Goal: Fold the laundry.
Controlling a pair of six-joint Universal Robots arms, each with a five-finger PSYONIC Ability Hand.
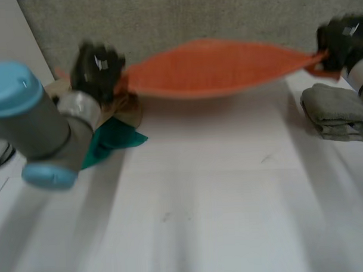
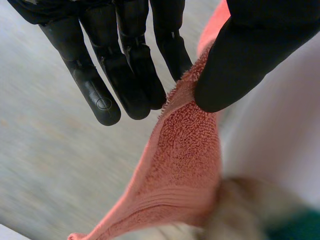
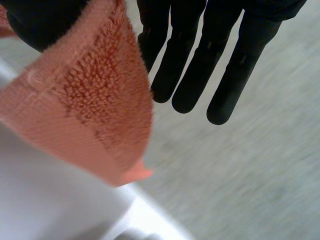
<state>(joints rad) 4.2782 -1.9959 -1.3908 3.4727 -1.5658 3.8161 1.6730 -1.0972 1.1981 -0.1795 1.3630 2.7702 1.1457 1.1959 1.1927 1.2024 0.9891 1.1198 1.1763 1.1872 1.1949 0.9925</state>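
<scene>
Two thumb-and-finger pinches, left hand [image 1: 96,70] and right hand [image 1: 342,38], at opposite ends of a mid-air orange terry towel [image 1: 215,66].

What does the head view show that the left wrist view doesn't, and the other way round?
Head view, not the left wrist view: the right hand holding one end of the orange towel, which hangs stretched between the two hands, and a folded grey towel beside that hand. Left wrist view, not the head view: the thumb pinching the towel's edge against the fingers. Both: the left hand, the orange towel, a green cloth.
</scene>
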